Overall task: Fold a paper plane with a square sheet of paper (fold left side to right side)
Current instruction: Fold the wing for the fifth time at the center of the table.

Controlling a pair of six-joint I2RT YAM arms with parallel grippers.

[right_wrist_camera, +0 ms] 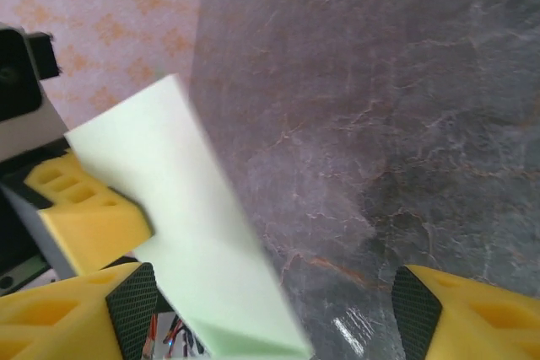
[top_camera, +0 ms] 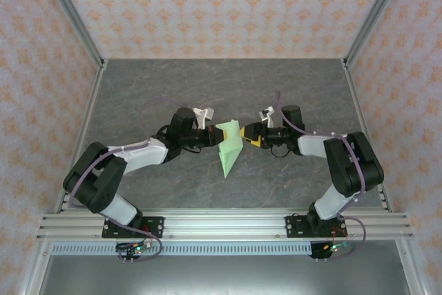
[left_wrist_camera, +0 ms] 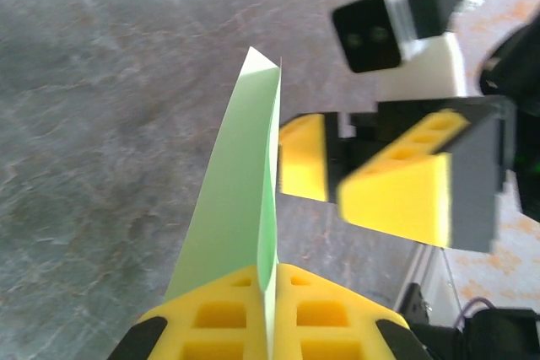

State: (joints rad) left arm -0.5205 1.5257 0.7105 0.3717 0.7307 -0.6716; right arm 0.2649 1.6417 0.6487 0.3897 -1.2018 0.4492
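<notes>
Left wrist view: my left gripper (left_wrist_camera: 268, 286) clamps the folded green paper (left_wrist_camera: 239, 196), my right gripper (left_wrist_camera: 337, 181) spread apart just beside it, seemingly not touching.

- Robot arms: two, the left arm (top_camera: 138, 155) and the right arm (top_camera: 352, 160).
- Grippers: two as well, left gripper (top_camera: 213, 136) and right gripper (top_camera: 247, 134), one per arm.
- Yellow fingers (left_wrist_camera: 396, 200): four total, a pair on each gripper.
- Green paper (top_camera: 229, 151): just one piece, folded.
- Table (top_camera: 207, 88): one, grey stone look.
- Patterned walls (top_camera: 221, 5): three that I can count, back and both sides.
- Aluminium rail (top_camera: 221, 224): one, under both bases.
</notes>
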